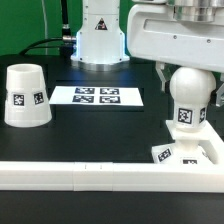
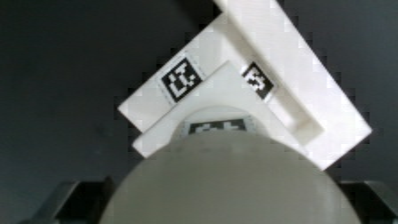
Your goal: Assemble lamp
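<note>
The white bulb [image 1: 188, 97] stands upright on the flat square base [image 1: 205, 154] at the exterior view's right. My gripper [image 1: 189, 75] hangs over the bulb's round head with a finger [image 1: 163, 72] on each side. A dark gap shows at both sides, but the jaws are closed on the head. In the wrist view the bulb [image 2: 222, 170] fills the space between the fingers [image 2: 80, 203], with the tagged base [image 2: 267, 60] beyond it and my gripper [image 2: 222, 207] straddling the head. The conical shade [image 1: 25, 96] stands alone at the exterior view's left.
The marker board [image 1: 97, 96] lies flat between the shade and the bulb. A long white rail [image 1: 90, 176] runs along the front, right against the base. The arm's white foot [image 1: 98, 40] stands at the back.
</note>
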{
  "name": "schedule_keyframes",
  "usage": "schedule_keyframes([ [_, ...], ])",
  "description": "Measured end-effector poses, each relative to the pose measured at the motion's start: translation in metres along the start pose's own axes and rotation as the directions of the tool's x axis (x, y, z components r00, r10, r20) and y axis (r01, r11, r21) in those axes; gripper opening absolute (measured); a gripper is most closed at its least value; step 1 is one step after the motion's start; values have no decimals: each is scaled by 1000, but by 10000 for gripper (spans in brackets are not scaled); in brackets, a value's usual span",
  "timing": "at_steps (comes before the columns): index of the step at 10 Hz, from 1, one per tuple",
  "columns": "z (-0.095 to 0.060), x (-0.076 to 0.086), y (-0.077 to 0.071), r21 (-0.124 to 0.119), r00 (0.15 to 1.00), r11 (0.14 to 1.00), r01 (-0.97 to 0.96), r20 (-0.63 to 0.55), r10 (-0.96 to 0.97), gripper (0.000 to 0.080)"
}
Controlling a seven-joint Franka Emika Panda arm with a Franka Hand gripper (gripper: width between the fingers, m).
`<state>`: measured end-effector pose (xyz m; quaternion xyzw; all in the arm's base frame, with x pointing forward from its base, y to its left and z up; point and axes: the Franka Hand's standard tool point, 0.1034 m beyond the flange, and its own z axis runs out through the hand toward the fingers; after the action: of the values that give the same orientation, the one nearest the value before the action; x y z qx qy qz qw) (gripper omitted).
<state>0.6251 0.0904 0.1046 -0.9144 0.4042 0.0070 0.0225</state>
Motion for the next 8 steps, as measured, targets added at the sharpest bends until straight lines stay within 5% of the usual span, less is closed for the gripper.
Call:
schedule_keyframes([
  [3,0,0,0,6,989,989,-146,9,146,574],
  [4,0,-1,-1,7,994,994,-111,8,111,574],
  [5,0,-1,-1,7,998,998,-67,8,67,671],
  [8,-2,-1,-2,7,977,977,214,2,-214,698],
])
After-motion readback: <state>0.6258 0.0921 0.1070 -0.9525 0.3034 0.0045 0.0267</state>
